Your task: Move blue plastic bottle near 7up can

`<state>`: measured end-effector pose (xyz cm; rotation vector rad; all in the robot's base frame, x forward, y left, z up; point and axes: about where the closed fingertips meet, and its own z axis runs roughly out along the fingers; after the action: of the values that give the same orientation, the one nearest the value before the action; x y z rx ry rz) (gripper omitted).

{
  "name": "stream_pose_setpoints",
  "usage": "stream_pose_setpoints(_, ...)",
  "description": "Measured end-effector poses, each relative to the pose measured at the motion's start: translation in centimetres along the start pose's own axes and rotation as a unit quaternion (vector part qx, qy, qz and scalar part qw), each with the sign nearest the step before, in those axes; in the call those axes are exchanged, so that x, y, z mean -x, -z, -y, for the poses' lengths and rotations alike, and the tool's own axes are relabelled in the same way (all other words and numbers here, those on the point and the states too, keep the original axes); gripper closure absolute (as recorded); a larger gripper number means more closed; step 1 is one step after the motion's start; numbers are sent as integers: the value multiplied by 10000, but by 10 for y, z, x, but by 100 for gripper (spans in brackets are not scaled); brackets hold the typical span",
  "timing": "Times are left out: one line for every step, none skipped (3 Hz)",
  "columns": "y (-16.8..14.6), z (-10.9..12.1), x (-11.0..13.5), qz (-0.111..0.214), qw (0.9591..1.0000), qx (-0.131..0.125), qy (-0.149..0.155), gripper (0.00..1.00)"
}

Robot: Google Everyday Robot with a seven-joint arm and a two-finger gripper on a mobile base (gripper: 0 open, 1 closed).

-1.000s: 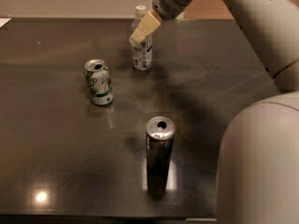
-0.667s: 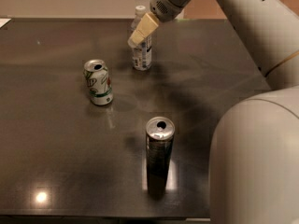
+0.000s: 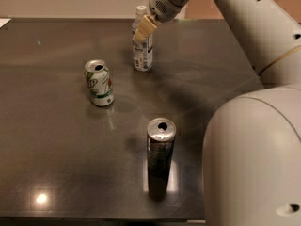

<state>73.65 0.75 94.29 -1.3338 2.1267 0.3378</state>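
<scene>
Blue plastic bottle (image 3: 142, 55) stands upright on the dark table (image 3: 51, 164), far side, roughly mid-width. White cap is on, label faces the camera, fill level not readable. Gripper (image 3: 143, 28) sits at the bottle's neck, just under the cap, coming in from the upper right and overlapping the bottle's upper part. Can't tell whether it is clamped on the bottle or wide of it. 7up can (image 3: 99, 83) is upright, left of the bottle and closer to the camera, near it but not touching. Its body is dented, the top shows a dark drinking opening, contents not visible. 1 more container: a tall slim dark can (image 3: 160, 159) stands upright near the front edge, well apart from the other 2. Its silver top has an opening that shows dark, contents not visible. White arm (image 3: 249, 22) runs from the gripper down the right side. Big white robot body (image 3: 254, 164) fills the lower right corner and covers that part of the table.
</scene>
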Motion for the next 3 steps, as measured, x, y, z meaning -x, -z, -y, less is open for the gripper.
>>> stream_pose_setpoints(1, -2, 2, 11, 9999, 51, 106, 65)
stream_pose_setpoints(11, -11, 2, 4, 9991, 160, 380, 88)
stream_pose_setpoints(26, -31, -2, -2, 9959, 421, 798, 100)
